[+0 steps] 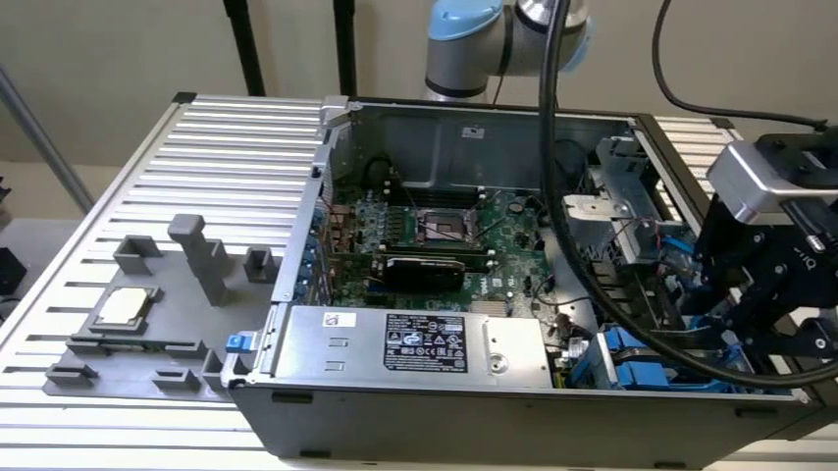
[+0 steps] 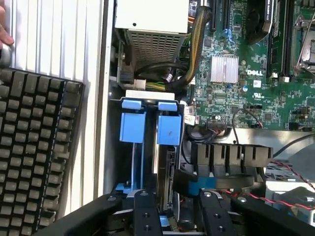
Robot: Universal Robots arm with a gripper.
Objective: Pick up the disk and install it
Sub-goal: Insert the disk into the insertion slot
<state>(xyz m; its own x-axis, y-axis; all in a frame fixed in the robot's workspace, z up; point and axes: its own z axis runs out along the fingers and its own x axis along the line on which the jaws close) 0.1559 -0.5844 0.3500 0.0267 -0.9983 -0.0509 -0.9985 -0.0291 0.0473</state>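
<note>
Alignment seems the reason the black robot gripper hangs over the bay of the grey computer case, blue-framed silver-grey hard disk edge-on in its slot; it is not clamped.

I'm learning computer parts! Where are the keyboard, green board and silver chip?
keyboard (image 2: 39, 157), wrist view, on its dark keys.
green board (image 2: 231, 98), wrist view, on a green patch.
silver chip (image 1: 125, 306), exterior view, on its shiny top.
</note>
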